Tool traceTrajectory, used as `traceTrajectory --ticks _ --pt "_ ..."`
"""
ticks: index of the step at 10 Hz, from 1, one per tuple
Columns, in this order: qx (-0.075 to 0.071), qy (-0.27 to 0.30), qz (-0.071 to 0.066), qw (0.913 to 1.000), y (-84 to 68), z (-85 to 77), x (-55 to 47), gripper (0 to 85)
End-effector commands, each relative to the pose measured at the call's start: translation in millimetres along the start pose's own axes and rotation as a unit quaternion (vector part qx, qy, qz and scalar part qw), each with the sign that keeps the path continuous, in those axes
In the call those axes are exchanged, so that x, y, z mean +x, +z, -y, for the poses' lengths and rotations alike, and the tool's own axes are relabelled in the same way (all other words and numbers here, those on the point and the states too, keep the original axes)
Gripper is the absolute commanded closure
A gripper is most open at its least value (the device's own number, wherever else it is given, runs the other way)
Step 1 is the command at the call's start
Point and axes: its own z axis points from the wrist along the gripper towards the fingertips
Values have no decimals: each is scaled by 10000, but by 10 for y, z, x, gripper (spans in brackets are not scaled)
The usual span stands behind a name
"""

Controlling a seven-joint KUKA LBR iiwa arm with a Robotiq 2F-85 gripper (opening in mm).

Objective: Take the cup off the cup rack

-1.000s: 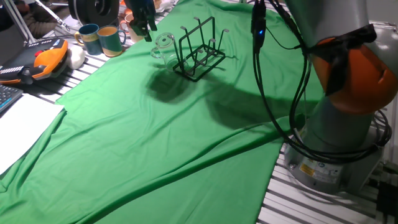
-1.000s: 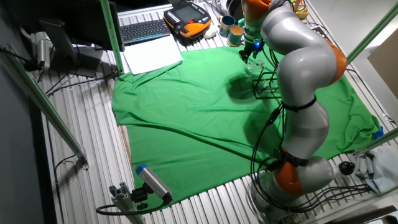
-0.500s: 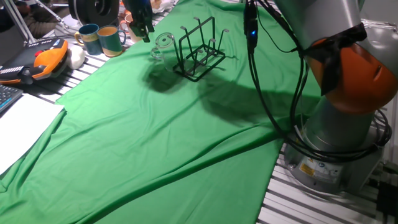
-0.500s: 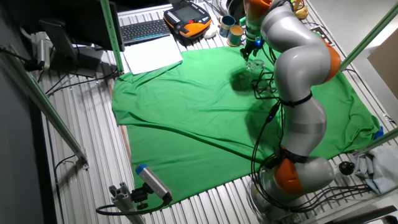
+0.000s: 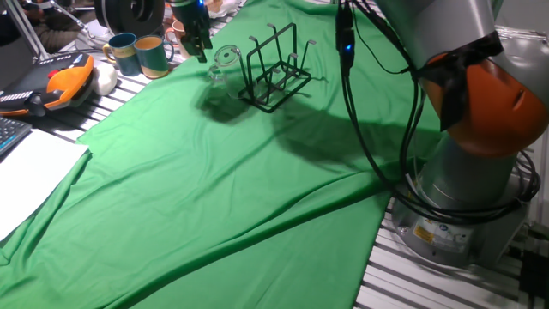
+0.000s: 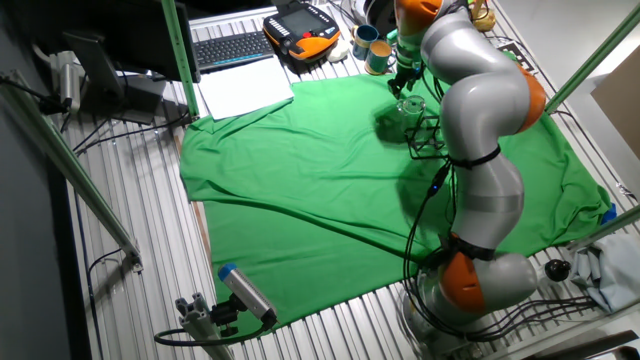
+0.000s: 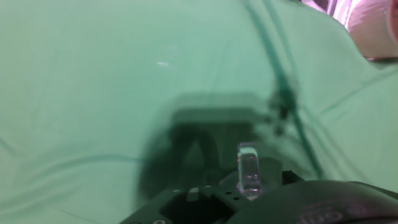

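The cup (image 5: 225, 60) is a small clear glass mug. It rests upside down over a prong at the left of the black wire cup rack (image 5: 274, 67). My gripper (image 5: 196, 41) hangs above and to the left of the cup, off it, with its fingers apart and nothing between them. In the other fixed view the gripper (image 6: 404, 76) is above the cup (image 6: 408, 104), and the rack (image 6: 428, 136) lies in front of it. The hand view shows blurred cloth, a dark fold and a clear glass piece (image 7: 249, 168) near the hand.
Two teal-and-tan mugs (image 5: 137, 53) stand at the cloth's far left edge, and a pinkish mug (image 7: 375, 28) is close by. An orange-and-black pendant (image 5: 60, 81), a keyboard (image 6: 232, 47) and white paper (image 5: 34, 176) lie to the left. The arm's base (image 5: 467, 184) and cables are at the right.
My gripper has drawn a little down, nearer to the cup. The cup and the rack have stayed where they were.
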Motion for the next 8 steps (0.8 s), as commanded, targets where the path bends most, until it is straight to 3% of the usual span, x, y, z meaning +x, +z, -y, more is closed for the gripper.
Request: traceTrajectory --ticks 1,4,8 --pt "14 -26 6 10000 26 16 6 340" --pt "-34 -115 116 9999 194 91 66 340" --pt "-74 -140 255 9996 372 21 164 340"
